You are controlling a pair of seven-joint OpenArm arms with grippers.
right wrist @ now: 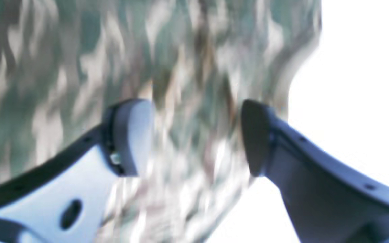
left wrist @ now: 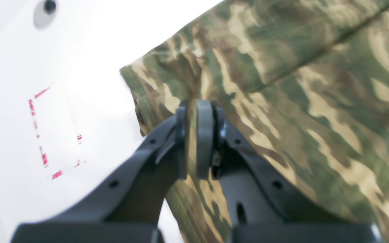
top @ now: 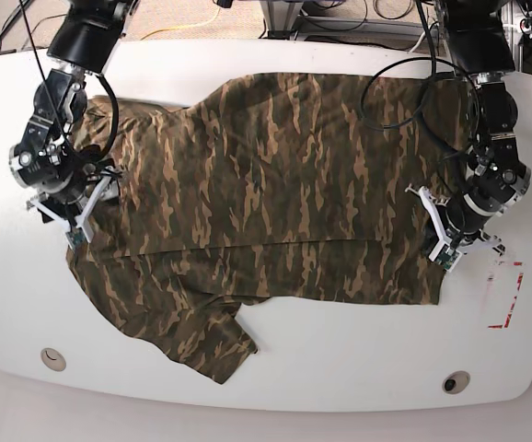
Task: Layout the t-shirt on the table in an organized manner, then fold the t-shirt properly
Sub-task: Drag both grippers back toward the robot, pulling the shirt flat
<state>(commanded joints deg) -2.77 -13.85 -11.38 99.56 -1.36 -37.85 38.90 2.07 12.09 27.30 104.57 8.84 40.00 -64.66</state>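
Camouflage cloth of the t-shirt [top: 275, 193] lies spread across the white bench [top: 275, 387], one sleeve crumpled toward the near edge. The left tool [left wrist: 198, 138] pinches a fold of the cloth's side edge, jaws nearly closed; the right tool [right wrist: 198, 135] stands wide over the opposite edge, gripping nothing. To lay the shirt out well, both tools should probably draw their edges apart evenly and low, keeping the cloth taut without lifting it. The right wrist view is badly blurred, so contact there is uncertain. The red tape rectangle [top: 507, 295] lies beside the shirt.
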